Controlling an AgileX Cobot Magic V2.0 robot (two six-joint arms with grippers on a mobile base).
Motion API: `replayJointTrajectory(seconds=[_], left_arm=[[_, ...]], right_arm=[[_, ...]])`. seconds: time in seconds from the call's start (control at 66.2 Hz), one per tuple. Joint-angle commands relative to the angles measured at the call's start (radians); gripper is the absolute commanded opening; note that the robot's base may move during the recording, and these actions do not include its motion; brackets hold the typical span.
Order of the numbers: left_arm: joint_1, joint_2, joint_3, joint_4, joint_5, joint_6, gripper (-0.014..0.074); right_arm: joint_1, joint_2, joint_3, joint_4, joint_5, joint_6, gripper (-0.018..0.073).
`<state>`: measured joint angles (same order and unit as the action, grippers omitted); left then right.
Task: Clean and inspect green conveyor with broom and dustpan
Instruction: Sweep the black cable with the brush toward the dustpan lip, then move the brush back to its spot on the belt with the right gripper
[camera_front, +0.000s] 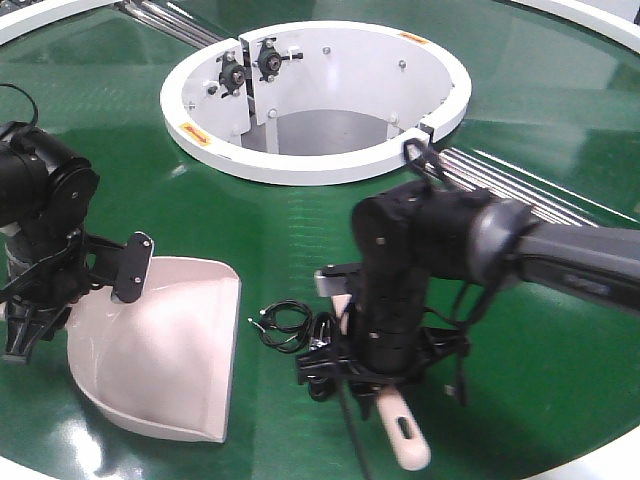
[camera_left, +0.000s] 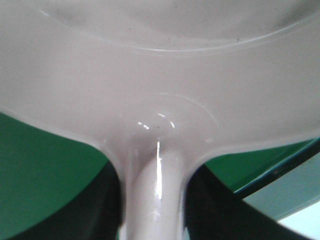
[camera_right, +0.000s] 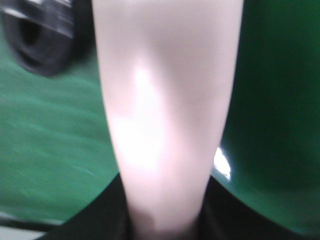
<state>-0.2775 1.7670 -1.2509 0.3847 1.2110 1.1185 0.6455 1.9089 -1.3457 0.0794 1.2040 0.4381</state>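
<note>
While the left end effector (camera_left: 155, 212) clamps the dustpan (camera_front: 165, 350) by its handle, scoop resting ahead of it on the green conveyor (camera_front: 560, 130), the right end effector (camera_front: 372, 368) grips the broom (camera_front: 405, 437), so sweeping looks in hand, with brushing the wire tangle (camera_front: 285, 325) beside it into the scoop next.

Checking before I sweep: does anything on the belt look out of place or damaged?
Yes: a loose tangle of thin black wire lies on the green conveyor between the dustpan and the broom, stray debris by the look of it. No spill or damage shows elsewhere.
</note>
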Motion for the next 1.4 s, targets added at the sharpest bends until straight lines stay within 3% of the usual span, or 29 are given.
replayJointTrajectory(seconds=[0.0, 0.166, 0.483, 0.725, 0.846, 1.027, 1.39], left_arm=[[-0.008, -0.040, -0.027, 0.011, 0.036, -0.006, -0.0007], [-0.008, -0.040, -0.027, 0.011, 0.036, -0.006, -0.0007], [-0.008, -0.040, -0.027, 0.011, 0.036, -0.006, -0.0007], [-0.008, -0.040, -0.027, 0.011, 0.036, -0.006, -0.0007], [-0.008, -0.040, -0.027, 0.011, 0.036, -0.006, -0.0007], [-0.008, -0.040, -0.026, 0.011, 0.036, -0.006, -0.0007], [-0.008, -0.040, -0.026, 0.011, 0.036, -0.006, -0.0007]], right_arm=[[0.035, 0.012, -0.089, 0.011, 0.088, 0.006, -0.0004], [0.104, 0.106, -0.239, 0.053, 0.088, 0.001, -0.0004], [0.206, 0.263, -0.581, 0.235, 0.087, -0.104, -0.0004], [0.215, 0.252, -0.658, 0.221, 0.087, -0.106, -0.0004], [0.212, 0.217, -0.658, 0.127, 0.087, -0.101, -0.0003], [0.145, 0.119, -0.550, 0.060, 0.087, -0.092, -0.0001], [-0.131, -0.168, -0.100, -0.065, 0.068, -0.188, -0.0001]])
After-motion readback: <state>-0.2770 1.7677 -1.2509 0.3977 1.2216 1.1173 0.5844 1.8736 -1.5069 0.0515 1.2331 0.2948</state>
